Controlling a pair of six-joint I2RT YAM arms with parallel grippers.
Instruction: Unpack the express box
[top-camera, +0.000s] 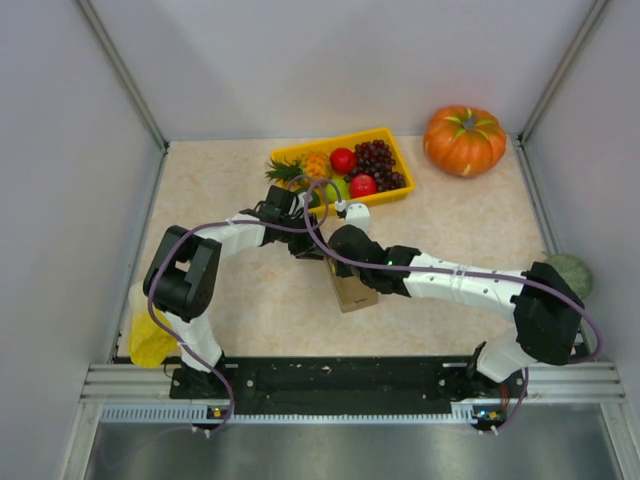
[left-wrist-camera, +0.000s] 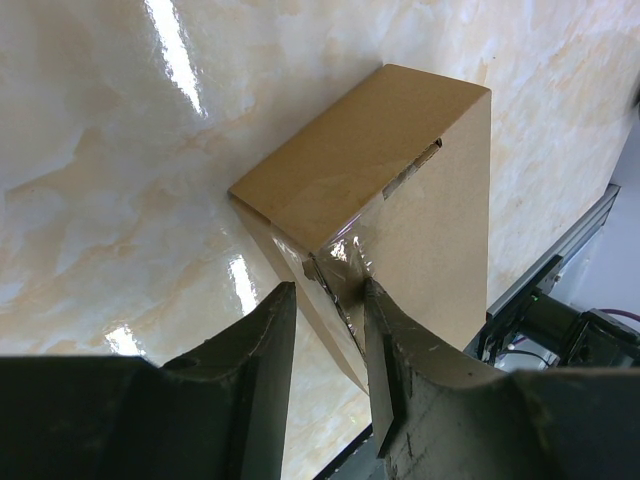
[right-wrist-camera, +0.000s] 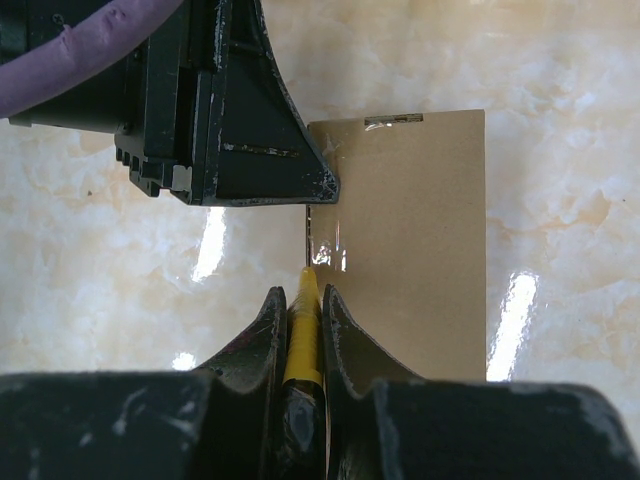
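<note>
The marbled table (top-camera: 250, 300) fills the middle of the top view. An orange pumpkin (top-camera: 464, 140) sits upper right, and a yellow tray (top-camera: 330, 141) of fruit upper centre. The express box (top-camera: 352, 293) stands at frame centre beneath both arms. The left gripper (left-wrist-camera: 327, 290) pinches its taped edge. The right gripper (right-wrist-camera: 302, 295) is clamped on a thin yellow tool (right-wrist-camera: 303, 340), its tip at the tape.

We take this for a robotics lab test cell. Plain pale grey wall panels (top-camera: 300, 60), held in bare aluminium corner posts (top-camera: 120, 70), close in a beige marble-patterned tabletop (top-camera: 250, 300) on three sides. Along that tabletop's near edge a slotted aluminium rail (top-camera: 120, 382) carries one white-and-black robot arm (top-camera: 230, 235) and its twin (top-camera: 460, 282). At the tabletop's far edge sit a yellow plastic tray (top-camera: 300, 149) of fruit and an orange pumpkin (top-camera: 464, 140).
</note>
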